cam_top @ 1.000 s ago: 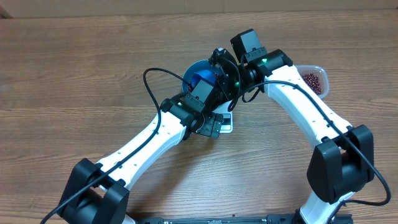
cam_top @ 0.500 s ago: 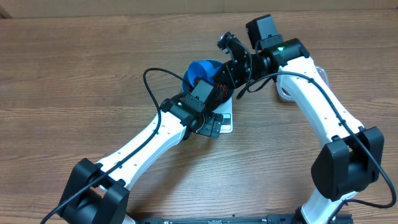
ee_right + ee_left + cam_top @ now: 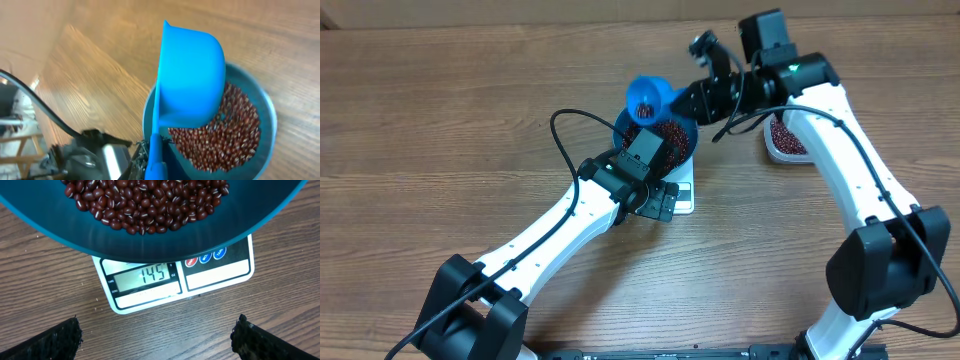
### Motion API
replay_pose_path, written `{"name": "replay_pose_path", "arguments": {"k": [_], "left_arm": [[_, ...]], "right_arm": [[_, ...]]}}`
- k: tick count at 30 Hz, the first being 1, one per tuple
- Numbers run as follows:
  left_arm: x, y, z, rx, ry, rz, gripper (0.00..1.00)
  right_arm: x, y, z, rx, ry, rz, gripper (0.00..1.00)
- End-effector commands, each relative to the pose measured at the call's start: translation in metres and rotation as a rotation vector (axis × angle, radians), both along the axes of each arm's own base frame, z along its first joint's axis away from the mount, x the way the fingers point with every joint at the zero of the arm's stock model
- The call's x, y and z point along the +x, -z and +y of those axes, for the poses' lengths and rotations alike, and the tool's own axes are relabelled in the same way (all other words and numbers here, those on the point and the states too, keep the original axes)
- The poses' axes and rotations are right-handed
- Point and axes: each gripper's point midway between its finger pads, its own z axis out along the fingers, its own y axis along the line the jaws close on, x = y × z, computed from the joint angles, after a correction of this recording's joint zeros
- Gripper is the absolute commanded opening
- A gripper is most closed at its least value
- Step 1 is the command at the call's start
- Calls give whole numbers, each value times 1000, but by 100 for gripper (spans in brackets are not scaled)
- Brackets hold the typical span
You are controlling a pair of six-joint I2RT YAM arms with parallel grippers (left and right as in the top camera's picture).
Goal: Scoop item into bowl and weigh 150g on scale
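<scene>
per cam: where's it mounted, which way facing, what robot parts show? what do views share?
Overhead: above the table, looking down; left arm, right arm, left gripper, right gripper holding the scoop.
Left wrist: low, facing the scale display under the bowl; own fingertips in bottom corners.
Right wrist: behind the scoop, looking down into the bowl; left arm lower left.
Shared: bowl with beans in all three.

From above, the bowl (image 3: 620,130) and my left arm (image 3: 570,215) hide most of the scale (image 3: 685,196). My right arm (image 3: 840,150) covers part of the tub (image 3: 775,152). The left wrist view cuts off the bowl's top and most of my left fingers (image 3: 57,342). The scoop (image 3: 190,80) has its handle cut off at the bottom edge.
</scene>
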Motion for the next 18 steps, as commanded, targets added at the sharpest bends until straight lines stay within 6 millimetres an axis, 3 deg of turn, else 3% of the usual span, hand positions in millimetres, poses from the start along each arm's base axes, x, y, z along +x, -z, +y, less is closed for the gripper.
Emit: {"name": "replay_pose_path", "arguments": {"k": [1,15,18], "left_arm": [[1,3,5,17,-12,-2,100],[1,3,5,16,-13,-2,100],[1,3,5,16,-13,-2,100]], "right_arm": [[11,-27,-5,60,40,-20,4],[12,-28,-8,61,49,-13,4],[19,-21,-17,0,94,-31,4]]}}
